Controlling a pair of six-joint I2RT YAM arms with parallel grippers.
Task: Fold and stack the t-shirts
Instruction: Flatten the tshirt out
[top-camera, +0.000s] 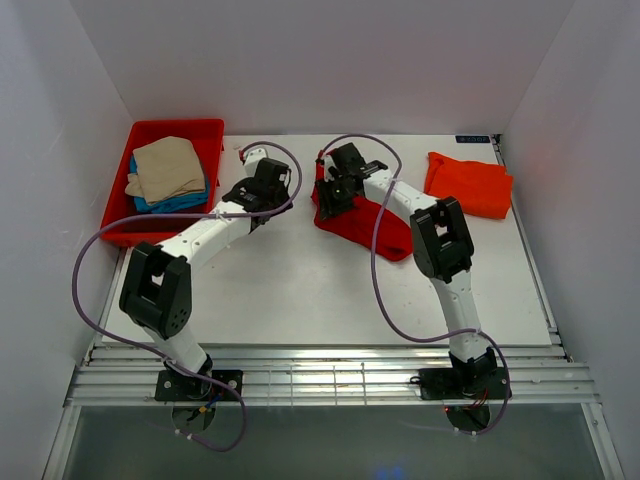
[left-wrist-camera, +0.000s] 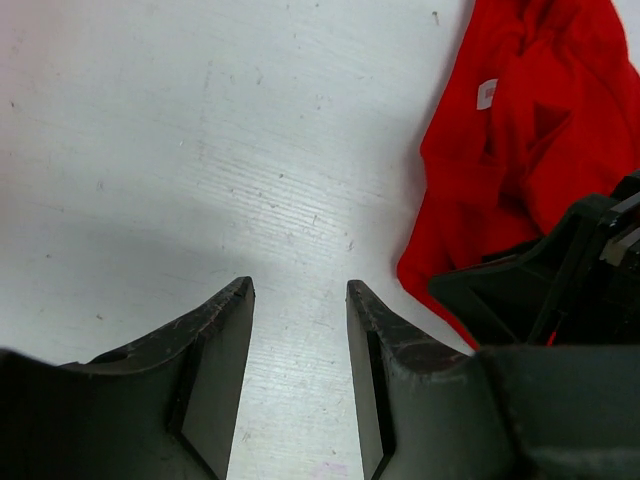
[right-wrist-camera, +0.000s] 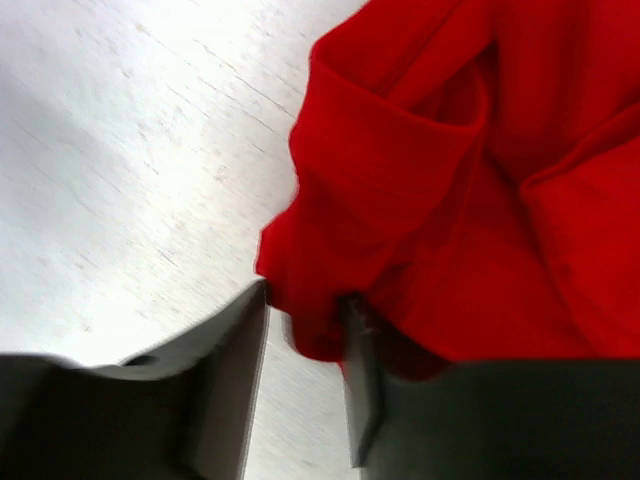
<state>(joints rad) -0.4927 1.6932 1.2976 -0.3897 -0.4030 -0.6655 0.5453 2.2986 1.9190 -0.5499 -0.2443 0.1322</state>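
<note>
A red tray (top-camera: 116, 216) at upper left holds a beige shirt (top-camera: 168, 168) over a blue shirt (top-camera: 172, 204). A folded orange-red shirt (top-camera: 468, 183) lies at upper right. The bright red shirt (top-camera: 386, 230) lies crumpled at centre on the table (top-camera: 300, 290). The left gripper (left-wrist-camera: 300, 292) is part open beside it. The right gripper (right-wrist-camera: 305, 300) straddles its edge; I cannot tell whether it grips.

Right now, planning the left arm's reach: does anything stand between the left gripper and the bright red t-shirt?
Only table surface separates the left gripper and the bright red t-shirt. The right gripper sits at the shirt's edge, cloth between its fingers.
</note>
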